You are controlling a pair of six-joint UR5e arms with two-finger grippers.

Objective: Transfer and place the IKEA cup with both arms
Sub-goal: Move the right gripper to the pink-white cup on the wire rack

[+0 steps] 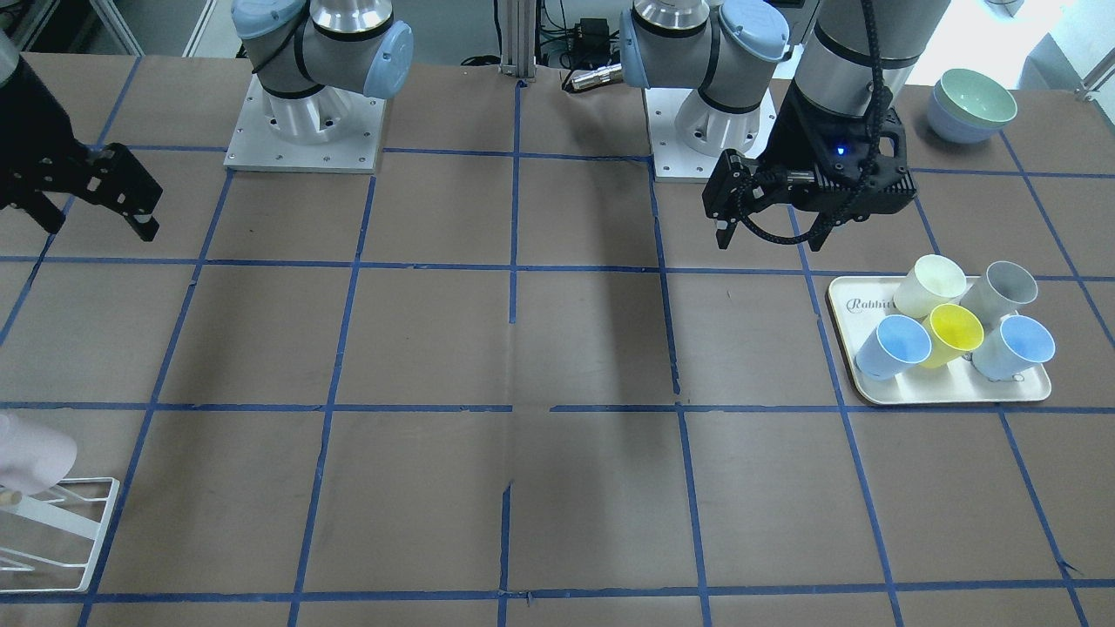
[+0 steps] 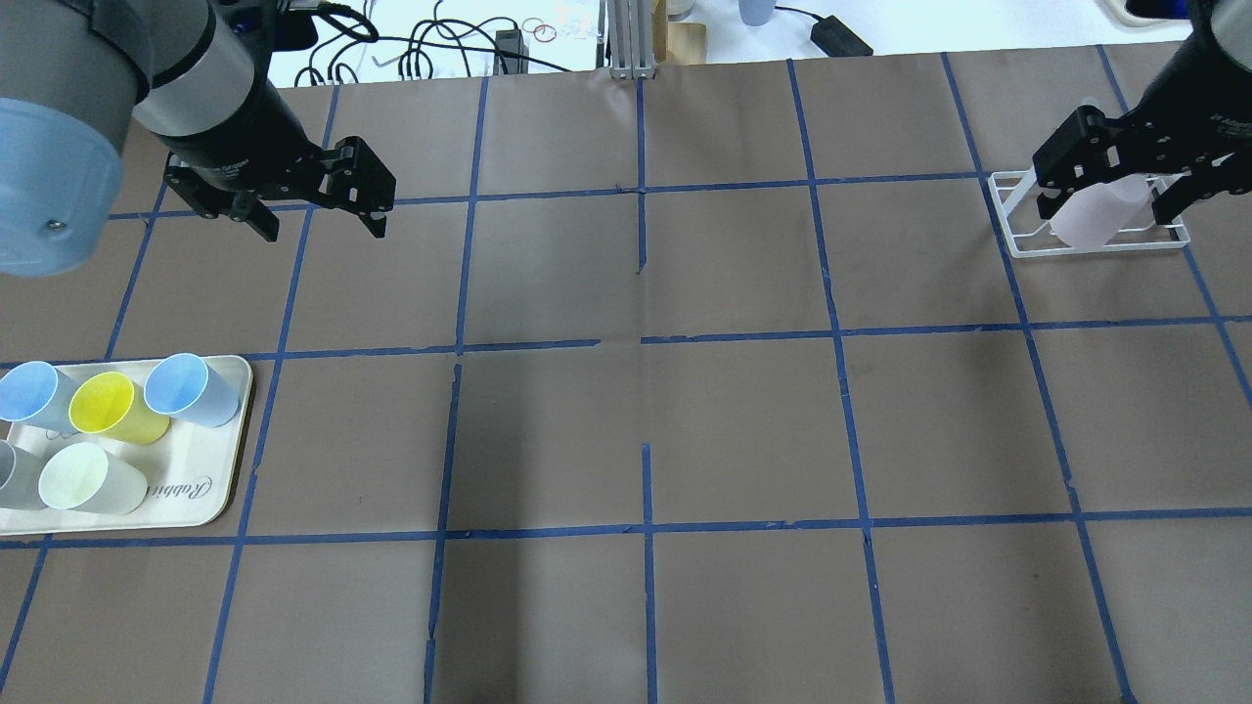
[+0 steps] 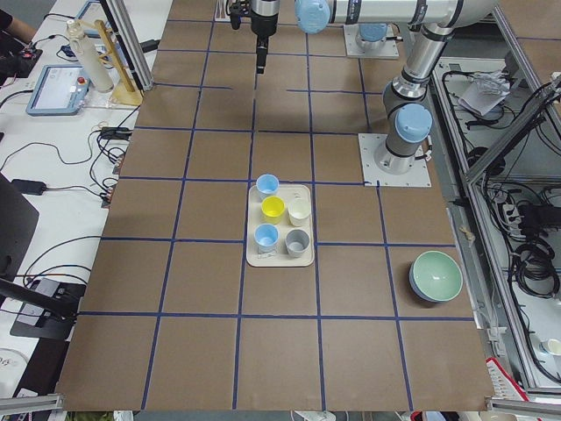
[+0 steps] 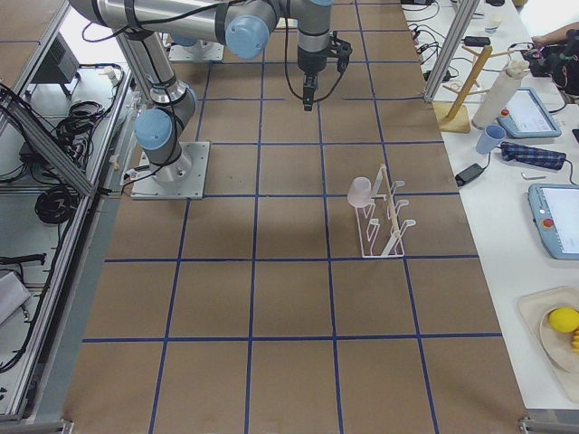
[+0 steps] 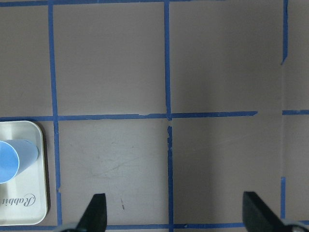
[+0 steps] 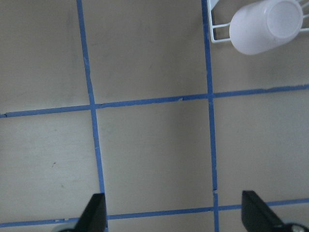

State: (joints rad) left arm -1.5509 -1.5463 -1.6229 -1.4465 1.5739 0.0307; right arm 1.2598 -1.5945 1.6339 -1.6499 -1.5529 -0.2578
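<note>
The pale pink IKEA cup [image 2: 1095, 217] sits mouth-down on a peg at the near end of the white wire rack [image 2: 1017, 242]. It also shows in the front view [image 1: 30, 457], the right-side view [image 4: 360, 191] and the right wrist view [image 6: 265, 26]. My right gripper [image 2: 1110, 186] is open and empty, high above the cup and rack and clear of both. My left gripper [image 2: 321, 220] is open and empty above bare table, beyond the cup tray [image 2: 210, 504]. Both wrist views show spread fingertips [image 5: 96, 212] [image 6: 253, 212] with nothing between them.
The cream tray [image 1: 958, 394] holds two light blue cups, a yellow cup [image 1: 949, 335], a cream one and a grey one, all standing upright. Stacked green and blue bowls [image 1: 971, 104] stand near the left arm's base. Blue tape lines grid the brown table.
</note>
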